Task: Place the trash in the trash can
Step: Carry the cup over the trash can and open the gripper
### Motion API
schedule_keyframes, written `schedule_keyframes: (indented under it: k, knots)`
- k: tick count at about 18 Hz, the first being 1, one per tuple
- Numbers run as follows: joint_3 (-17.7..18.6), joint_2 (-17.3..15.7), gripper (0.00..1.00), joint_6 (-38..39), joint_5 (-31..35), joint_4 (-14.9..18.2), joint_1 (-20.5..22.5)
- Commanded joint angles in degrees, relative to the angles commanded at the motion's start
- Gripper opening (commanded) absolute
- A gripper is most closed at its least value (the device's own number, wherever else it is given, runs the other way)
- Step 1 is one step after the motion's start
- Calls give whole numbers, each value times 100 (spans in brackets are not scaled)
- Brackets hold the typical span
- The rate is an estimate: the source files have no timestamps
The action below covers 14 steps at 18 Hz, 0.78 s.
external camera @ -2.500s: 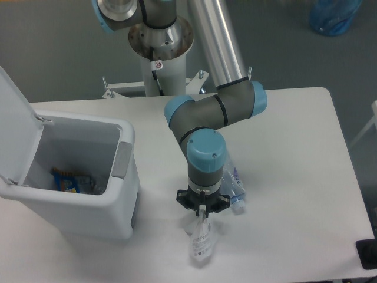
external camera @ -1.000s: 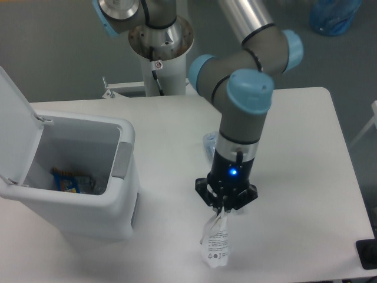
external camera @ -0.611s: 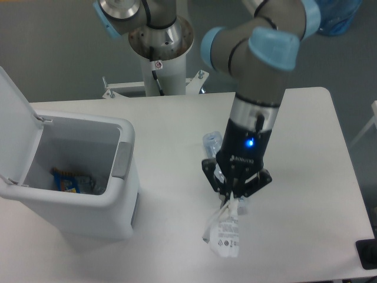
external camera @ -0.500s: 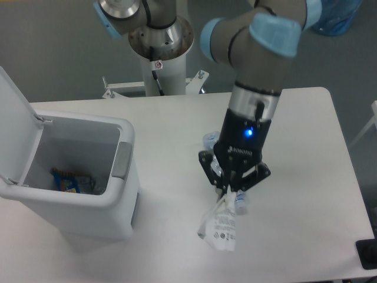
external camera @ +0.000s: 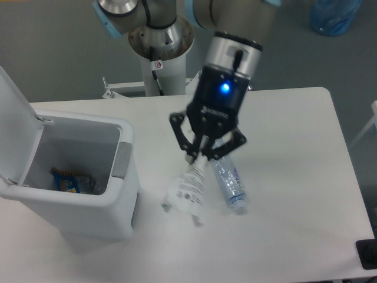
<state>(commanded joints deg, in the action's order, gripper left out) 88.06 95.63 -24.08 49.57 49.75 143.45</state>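
Observation:
My gripper (external camera: 201, 159) hangs above the table's middle, shut on the end of a thin wrinkled white plastic wrapper that dangles below it in the air. A clear bottle (external camera: 228, 182) with a white cap and blue-printed label lies flat on the table just right of the wrapper. The trash can (external camera: 121, 131), a white boxy bin with its lid (external camera: 15, 127) swung up and a grey tab (external camera: 122, 160) on its rim, stands at the left. The wrapper hangs a short way right of the bin's right wall.
An orange-and-blue snack packet (external camera: 69, 181) lies inside the bin. The robot's base column (external camera: 160, 53) stands behind the table's far edge. A dark object (external camera: 367, 253) sits at the table's front right corner.
The gripper has lifted the wrapper off the table and carried it almost straight up. The bottle stays lying on the table, uncovered as the arm moved away.

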Motion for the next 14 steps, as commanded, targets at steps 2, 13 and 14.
schedule_keyframes:
  k: [2,13,14]
  knots:
    - [272,-211,0,-9,26,-9,-263]
    - [1170,-642,53,-79,290,-35,-1363]
    - [1196,-651,68,-79,290,-35,-1372]
